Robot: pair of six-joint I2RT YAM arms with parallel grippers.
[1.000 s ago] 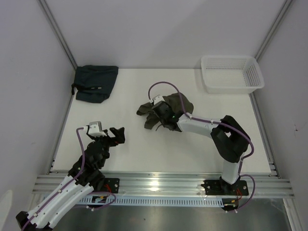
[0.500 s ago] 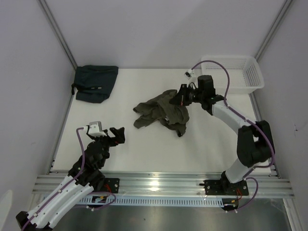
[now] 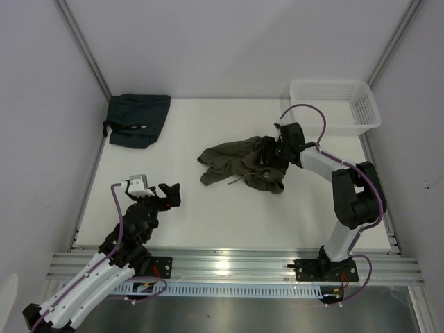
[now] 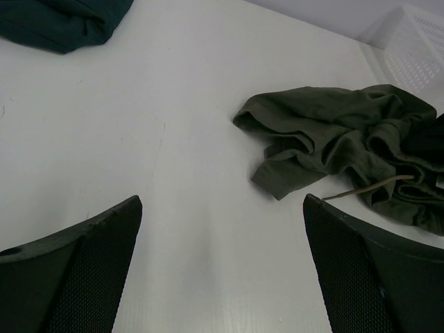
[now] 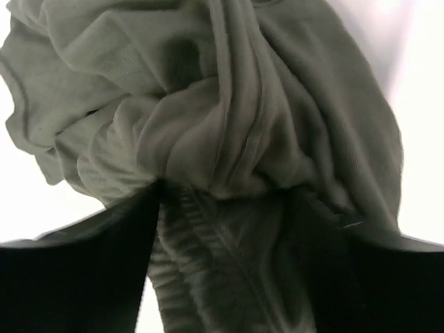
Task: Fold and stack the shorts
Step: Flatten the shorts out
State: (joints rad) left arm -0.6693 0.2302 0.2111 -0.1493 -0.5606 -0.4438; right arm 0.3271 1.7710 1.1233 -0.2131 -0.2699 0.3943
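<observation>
While the olive-green cloth shorts (image 3: 236,161) lie crumpled on the white desk (image 3: 208,215), left of and nearer than the white plastic mesh basket (image 3: 334,105), the right pincer (image 3: 267,154) stands spread astride their bunched waistband; the left pincer (image 3: 170,196), far left of the basket, hovers with its fingers wide apart.

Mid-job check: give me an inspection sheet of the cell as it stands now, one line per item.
Surface: white table, no spills seen.
Job's things: olive shorts crumpled mid-table, not folded; drawstring trailing out.
Clutter: dark folded garment at the far left corner; white basket at the far right corner.
Grippers: left gripper open, holding nothing, hovering near its base; right gripper down on the shorts, jaws apart over the waistband.
Cables: purple cable loops above the right arm; no snag seen.
Surroundings: white enclosure walls; metal rail at the near edge.
</observation>
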